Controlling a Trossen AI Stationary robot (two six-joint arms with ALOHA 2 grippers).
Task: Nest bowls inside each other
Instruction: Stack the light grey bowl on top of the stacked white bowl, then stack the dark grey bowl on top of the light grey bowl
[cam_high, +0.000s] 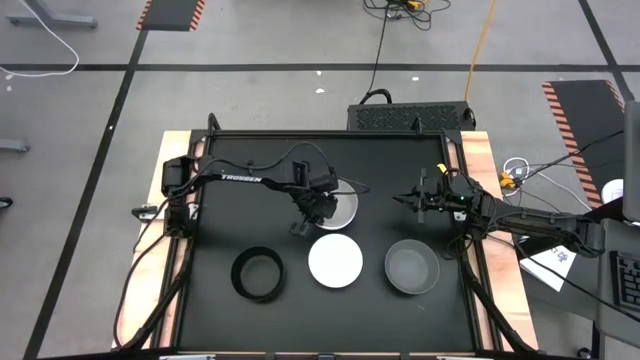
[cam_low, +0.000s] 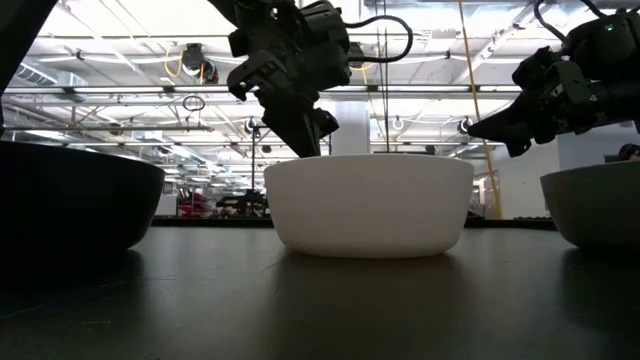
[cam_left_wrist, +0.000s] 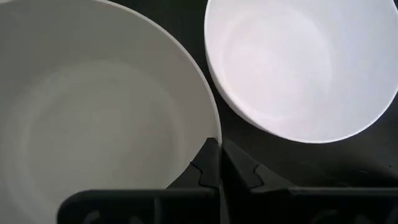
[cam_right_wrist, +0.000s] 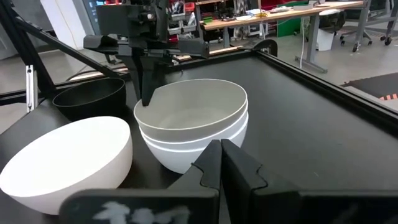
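across the black worktop (cam_high: 210, 310), a nested white stack (cam_right_wrist: 193, 127) sits mid-worktop; black bowl (cam_high: 257, 274), white bowl (cam_high: 335, 260) and grey bowl (cam_high: 412, 267) line the near edge. left claw (cam_high: 300, 228), fingers together, holds the stack's top bowl by the rim and could tip it. right claw (cam_high: 405, 198), fingers together, hovers nearby. only the right wrist view shows the nesting.

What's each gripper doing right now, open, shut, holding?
Left gripper: jaws shut, holding the rim of the top bowl of the white stack.
Right gripper: jaws shut, empty, in the air.
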